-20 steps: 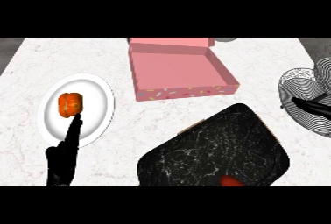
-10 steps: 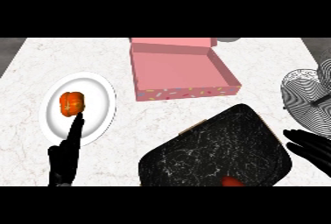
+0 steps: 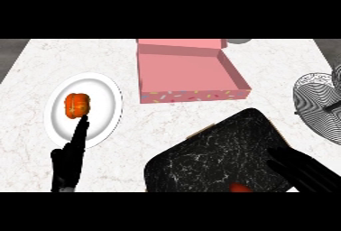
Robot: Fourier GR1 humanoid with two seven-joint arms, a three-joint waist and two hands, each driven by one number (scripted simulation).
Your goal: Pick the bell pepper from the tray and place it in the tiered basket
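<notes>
Head view: bell pepper on black tray, at its near edge, mostly cut off. Right hand over tray's right corner, fingers straight, holding nothing. Left hand pointing one finger, fingertip near orange item on white plate. Wire tiered basket at right; pink box behind.

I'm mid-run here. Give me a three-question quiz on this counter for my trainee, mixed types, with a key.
1. True or false: the open pink box holds the orange bell pepper.
2. Which hand is over the black marbled tray? A) left hand B) right hand
3. Fill in: the left hand points a finger up onto the round white ____.

Key
1. False: the box shows nothing inside, while an orange item sits on the white plate and a red item sits at the tray's near edge.
2. B: the right hand is over the tray's right corner.
3. plate
</notes>
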